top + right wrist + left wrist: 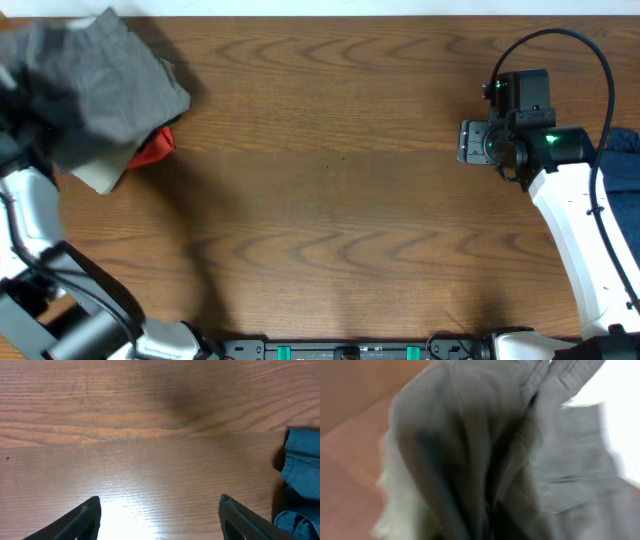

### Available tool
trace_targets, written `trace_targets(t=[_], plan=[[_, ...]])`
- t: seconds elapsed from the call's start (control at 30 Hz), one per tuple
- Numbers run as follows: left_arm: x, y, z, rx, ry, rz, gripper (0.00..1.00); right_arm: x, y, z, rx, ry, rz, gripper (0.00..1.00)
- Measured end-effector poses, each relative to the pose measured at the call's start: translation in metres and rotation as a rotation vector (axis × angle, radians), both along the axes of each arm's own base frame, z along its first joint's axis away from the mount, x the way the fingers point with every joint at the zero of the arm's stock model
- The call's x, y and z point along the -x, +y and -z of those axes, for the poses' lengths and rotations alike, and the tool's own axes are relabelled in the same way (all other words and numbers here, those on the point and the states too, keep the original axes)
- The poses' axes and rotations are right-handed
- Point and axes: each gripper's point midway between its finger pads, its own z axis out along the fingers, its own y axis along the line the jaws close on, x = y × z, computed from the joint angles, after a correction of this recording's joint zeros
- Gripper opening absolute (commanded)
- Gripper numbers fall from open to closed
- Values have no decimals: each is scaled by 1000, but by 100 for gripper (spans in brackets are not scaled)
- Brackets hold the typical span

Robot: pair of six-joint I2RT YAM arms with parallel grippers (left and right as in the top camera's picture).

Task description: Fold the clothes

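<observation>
The grey shorts (95, 85) are bunched and blurred at the table's far left corner, over a pile of other clothes. In the left wrist view the grey shorts (485, 450) fill the frame, with folds running down to the bottom middle where my left jaws are. The fabric hides the left fingers, and they seem shut on it. My left arm (30, 215) reaches up to the shorts along the left edge. My right gripper (160, 505) is open and empty over bare wood; in the overhead view it (468, 142) is at the right, far from the shorts.
A red cloth (155, 148) and a pale beige cloth (100, 177) stick out from under the shorts. A blue garment (625, 145) lies at the right table edge, also in the right wrist view (300, 465). The wooden table (330, 200) lies between the arms.
</observation>
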Motion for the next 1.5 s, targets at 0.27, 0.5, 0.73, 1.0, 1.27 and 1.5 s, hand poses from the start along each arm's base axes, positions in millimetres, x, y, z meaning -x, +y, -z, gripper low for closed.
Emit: trace_targets(t=[0.27,0.5,0.73,1.0,1.27,1.5], plan=[[17,24,49,166,44,-67,98,1,0,0,-2,3,-1,75],[-3,10,-11,117,-133,21,98,1,1,0,-3,3,-1,79],[0,-30,-128,-58,-343,95,98,1,1,0,-3,3,-2,82],[-40,-149,-112,26,-266,342,98,1,4,1,-19,4,-11,89],[-32,-311,-9,103,137,608,98,0,23,0,-153,6,-70,99],[75,-347,75,70,709,660,98,23,-10,12,-202,115,35,99]])
